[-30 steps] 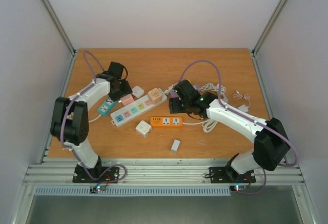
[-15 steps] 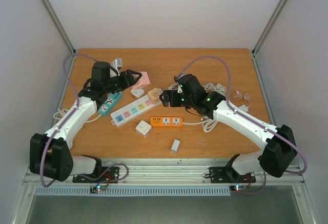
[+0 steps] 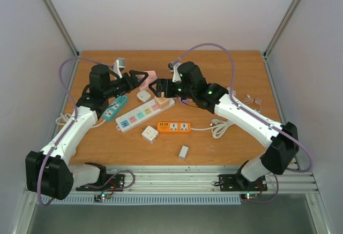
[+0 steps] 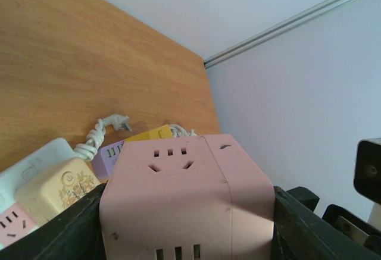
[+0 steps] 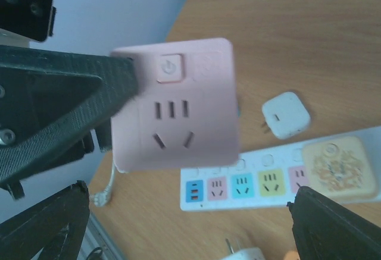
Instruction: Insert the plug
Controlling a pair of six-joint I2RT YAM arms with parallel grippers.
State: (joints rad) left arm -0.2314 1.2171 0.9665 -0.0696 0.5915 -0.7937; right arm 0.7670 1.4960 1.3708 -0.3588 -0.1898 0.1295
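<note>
Hanging in the air above the brown wooden table [image 3: 225,68], a pink cube-shaped plastic plug block [image 4: 184,194] is pinched on two sides by the black fingers of the left gripper [image 3: 140,80]. A long white power strip with coloured sockets [image 3: 140,115] is seen on the table below it. The right gripper [image 5: 189,200] is pointed at the pink block, and its fingers are spread wide.

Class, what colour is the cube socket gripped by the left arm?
The cube socket is pale pink, clearest in the right wrist view.
</note>
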